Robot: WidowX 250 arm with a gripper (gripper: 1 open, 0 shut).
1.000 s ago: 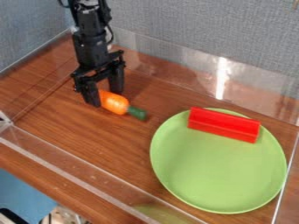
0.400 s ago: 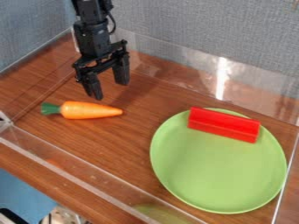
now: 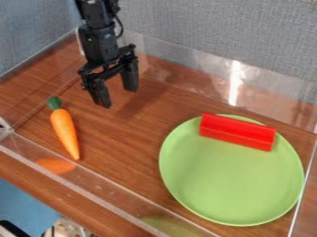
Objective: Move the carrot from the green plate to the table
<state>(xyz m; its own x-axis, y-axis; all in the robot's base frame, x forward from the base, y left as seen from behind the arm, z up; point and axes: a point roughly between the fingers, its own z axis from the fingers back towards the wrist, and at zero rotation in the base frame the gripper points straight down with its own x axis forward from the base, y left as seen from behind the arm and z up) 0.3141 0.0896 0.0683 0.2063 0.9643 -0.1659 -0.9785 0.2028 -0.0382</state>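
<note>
Carrot (image 3: 65,130): one, orange and tapered, with a dark green stub top; we find it lying on the bare wood of the table, at the left, off the plate. Its green end points to the far side, its thin tip to the near side, close to the clear near wall.
Table (image 3: 136,148): one, brown wood grain; we see clear walls (image 3: 111,188) along its edges.
Plate (image 3: 233,190): one, round, flat, light green, much wider than the carrot; we place it at the right, well apart from the carrot.
Block (image 3: 238,131): one, red, rectangular; we note it on the far part of the plate, lying lengthwise from left to right.
Claw (image 3: 114,96): one, black; we see its two fingers apart, pointing down, with nothing between them. It hangs at the far left, to the right of the carrot and beyond it, not touching it.
Arm (image 3: 95,26): one, black; we see it reach in from the top, above the far left of the table.
Backdrop (image 3: 223,37): grey and speckled, behind the far wall.
</note>
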